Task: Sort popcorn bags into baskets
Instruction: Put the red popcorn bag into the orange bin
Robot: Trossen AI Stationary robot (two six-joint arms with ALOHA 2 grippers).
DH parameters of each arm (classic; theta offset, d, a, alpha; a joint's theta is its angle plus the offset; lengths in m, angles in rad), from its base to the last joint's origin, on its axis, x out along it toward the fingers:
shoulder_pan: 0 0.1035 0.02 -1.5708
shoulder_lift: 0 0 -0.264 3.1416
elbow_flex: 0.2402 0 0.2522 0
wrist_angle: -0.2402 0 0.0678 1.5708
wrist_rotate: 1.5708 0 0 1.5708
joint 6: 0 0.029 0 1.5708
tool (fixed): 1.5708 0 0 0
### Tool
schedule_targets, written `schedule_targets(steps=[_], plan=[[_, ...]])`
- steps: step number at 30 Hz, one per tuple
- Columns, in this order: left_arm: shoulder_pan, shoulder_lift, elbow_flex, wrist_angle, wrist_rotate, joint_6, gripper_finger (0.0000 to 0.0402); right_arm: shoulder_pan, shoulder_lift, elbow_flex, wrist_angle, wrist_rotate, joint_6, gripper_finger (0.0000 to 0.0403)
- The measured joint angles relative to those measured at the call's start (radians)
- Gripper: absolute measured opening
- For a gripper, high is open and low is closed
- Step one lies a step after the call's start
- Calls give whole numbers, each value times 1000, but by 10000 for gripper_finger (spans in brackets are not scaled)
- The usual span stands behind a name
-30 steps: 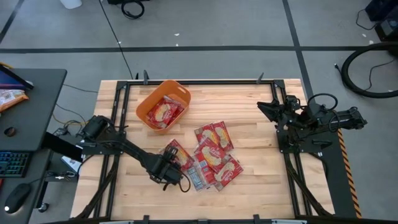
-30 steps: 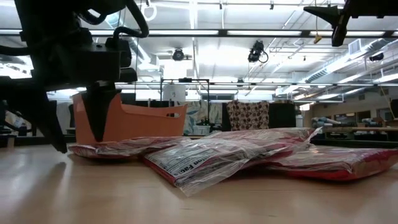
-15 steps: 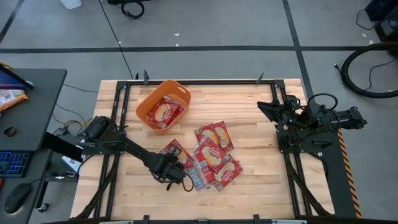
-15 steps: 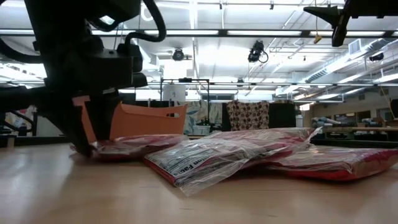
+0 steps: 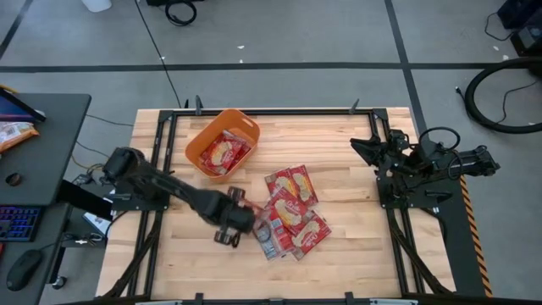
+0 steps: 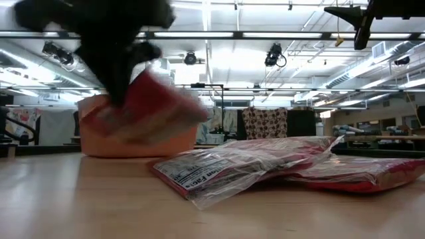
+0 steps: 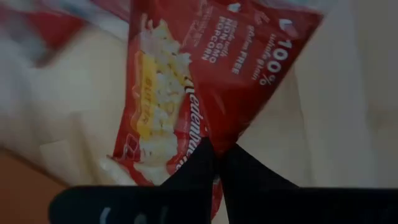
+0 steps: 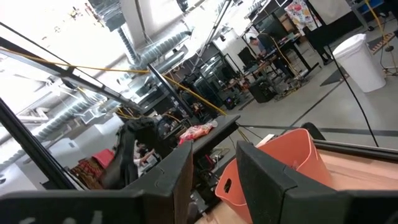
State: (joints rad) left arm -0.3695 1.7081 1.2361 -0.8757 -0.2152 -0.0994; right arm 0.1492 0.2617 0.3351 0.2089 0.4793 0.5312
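Note:
My left gripper is shut on one red popcorn bag, which hangs in the air in front of the orange basket in the low view. From above, this gripper is just left of the pile of several popcorn bags lying flat on the table's middle. The basket stands at the far left with popcorn bags lying in it. My right gripper waits open at the table's right side, holding nothing. My left gripper pinches the bag's edge between its two fingers, which meet in a point on the wrapper. The fingers come from above. The bag hangs tilted below them, clear of the table.
The nearest bag of the pile lies with its clear printed back toward the low camera. Bare wood lies between the pile and the right arm. A dark metal frame runs along the table's edges.
My left gripper has shut on the leftmost bag of the pile and gone up with it. That bag, flat on the table a second ago, now hangs tilted and clear of the wood. The other bags have stayed where they were.

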Motion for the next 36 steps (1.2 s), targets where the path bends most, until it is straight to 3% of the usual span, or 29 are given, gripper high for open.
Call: schedule_targets(steps=[6, 12, 19, 24, 27, 30, 33, 36], plan=[[172, -67, 127, -65, -30, -207, 15, 0, 8, 0, -1, 2, -2, 130], [401, -73, 239, -284, -54, -391, 15, 0, 29, 0, -1, 7, -3, 130], [594, -60, 246, -343, -48, -310, 17, 0, 33, 0, 0, 8, 0, 130], [680, -33, 245, -333, -43, -341, 88, 0, 33, 0, 4, 8, 0, 130], [709, -25, 245, -325, 5, -347, 143, 0, 33, 0, 7, 8, 0, 130], [699, -27, 245, -252, 160, -266, 183, 0, 33, 0, 7, 8, -1, 130], [635, -29, 245, -168, 329, -121, 196, 0, 33, 0, 7, 8, -5, 130], [537, -27, 245, -112, 373, 25, 192, 0, 33, 0, 7, 8, -8, 130]])
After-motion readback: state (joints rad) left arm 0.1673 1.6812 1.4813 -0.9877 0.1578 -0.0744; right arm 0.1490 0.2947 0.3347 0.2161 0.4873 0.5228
